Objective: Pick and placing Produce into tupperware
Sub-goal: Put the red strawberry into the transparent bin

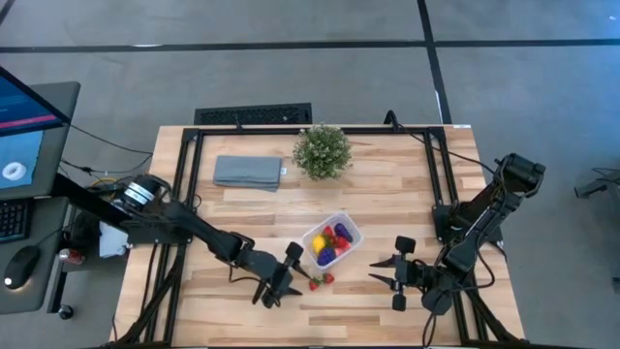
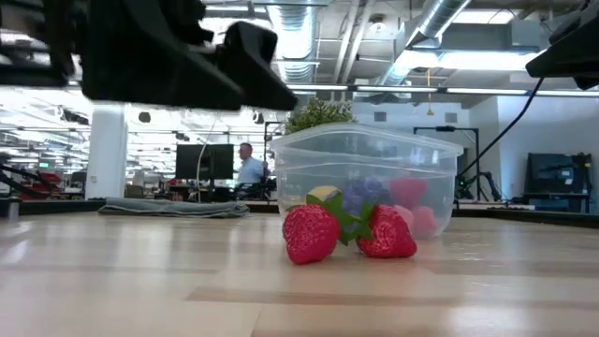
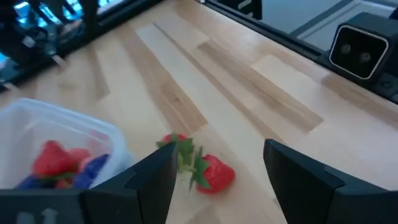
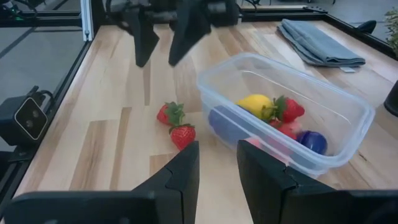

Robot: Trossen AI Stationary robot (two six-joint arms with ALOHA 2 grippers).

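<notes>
So your left gripper (image 1: 281, 281) is hanging above the table with its fingers spread wide and nothing in them, just beside the two strawberries (image 1: 322, 281) lying together on the wood, right up against the near corner of the tupperware (image 1: 350, 227). That box already has a yellow piece (image 4: 255, 103), a couple of purple pieces (image 4: 310, 141) and some red ones inside. Your right gripper (image 1: 399, 274) sits off to the other side of the box, fingers partly open with nothing between them.

No legible text — none anywhere
</notes>
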